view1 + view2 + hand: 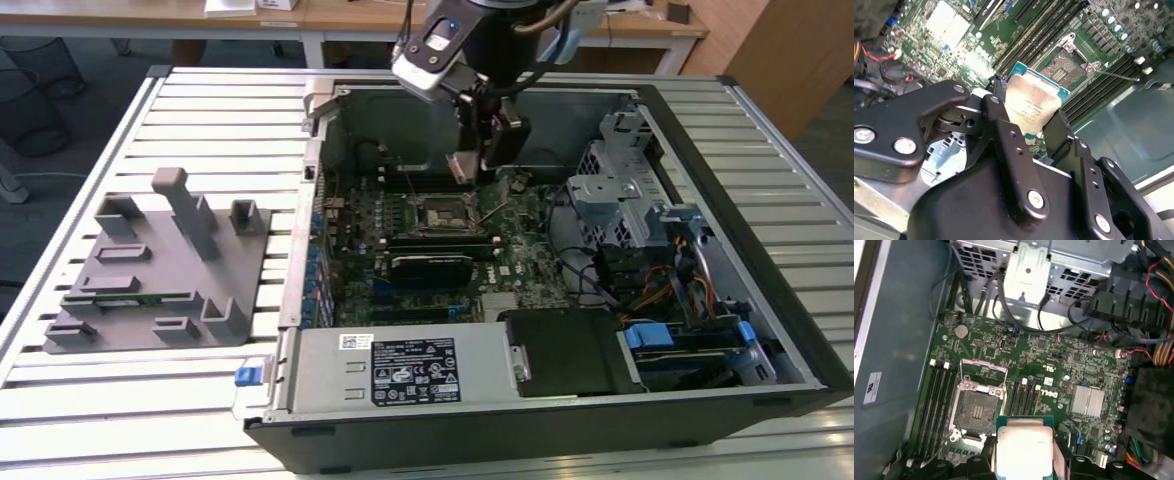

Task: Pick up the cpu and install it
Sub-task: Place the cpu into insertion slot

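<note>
cpu [1031, 106] partly hidden by jaws, arm [470, 35] cut off by exterior view's edge

The tool [483, 160], gripping the flat silver-grey square cpu [1024, 450], hangs in free air above the green motherboard [1054, 360]. The black-framed square socket [976, 412] lies uncovered. A silver perforated drive cage [607, 190] crowds the exterior view's right; a grey power supply box [400, 365] blocks the near side.

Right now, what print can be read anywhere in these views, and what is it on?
On the silver housing, a large label: too small to read.
Beside it, a white sticker: too small to read.
On the cpu, print: blurred, unreadable.
On the case wall, a grey sticker: blurred, unreadable.
</note>
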Controlling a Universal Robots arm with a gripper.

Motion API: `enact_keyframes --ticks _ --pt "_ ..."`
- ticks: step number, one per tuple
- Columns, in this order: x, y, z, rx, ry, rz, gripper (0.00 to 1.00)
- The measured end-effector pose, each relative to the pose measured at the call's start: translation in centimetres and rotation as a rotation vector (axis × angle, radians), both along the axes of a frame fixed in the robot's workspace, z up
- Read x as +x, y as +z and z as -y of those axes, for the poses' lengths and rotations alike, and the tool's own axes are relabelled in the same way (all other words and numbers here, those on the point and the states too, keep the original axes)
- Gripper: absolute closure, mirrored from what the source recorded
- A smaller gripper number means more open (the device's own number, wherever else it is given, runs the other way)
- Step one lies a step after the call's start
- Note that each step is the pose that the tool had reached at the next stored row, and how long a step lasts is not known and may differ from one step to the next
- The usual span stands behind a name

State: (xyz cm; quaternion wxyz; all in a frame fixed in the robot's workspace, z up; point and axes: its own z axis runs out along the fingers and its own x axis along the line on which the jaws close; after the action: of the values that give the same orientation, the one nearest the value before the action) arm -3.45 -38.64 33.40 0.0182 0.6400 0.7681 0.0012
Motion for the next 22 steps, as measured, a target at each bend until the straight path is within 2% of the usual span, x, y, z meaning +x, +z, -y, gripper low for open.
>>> enact_keyframes --ticks 4,7,10,15,20,22 --pt "0.0 -0.33 -0.06 -0.0002 -0.056 -0.0001 0.46" --pt "-0.2 -0.7 -0.43 -0.0002 -0.069 -0.0001 0.46" --pt "-0.5 -1.15 -1.05 0.0 -0.075 0.0 0.46" --pt "-0.7 -1.92 -2.68 0.0 -0.076 0.0009 0.46" --pt "-0.7 -2.85 -3.83 -0.0007 -0.078 0.001 0.46" --pt "-0.7 -3.21 -4.05 -0.0008 -0.079 0.001 0.46"
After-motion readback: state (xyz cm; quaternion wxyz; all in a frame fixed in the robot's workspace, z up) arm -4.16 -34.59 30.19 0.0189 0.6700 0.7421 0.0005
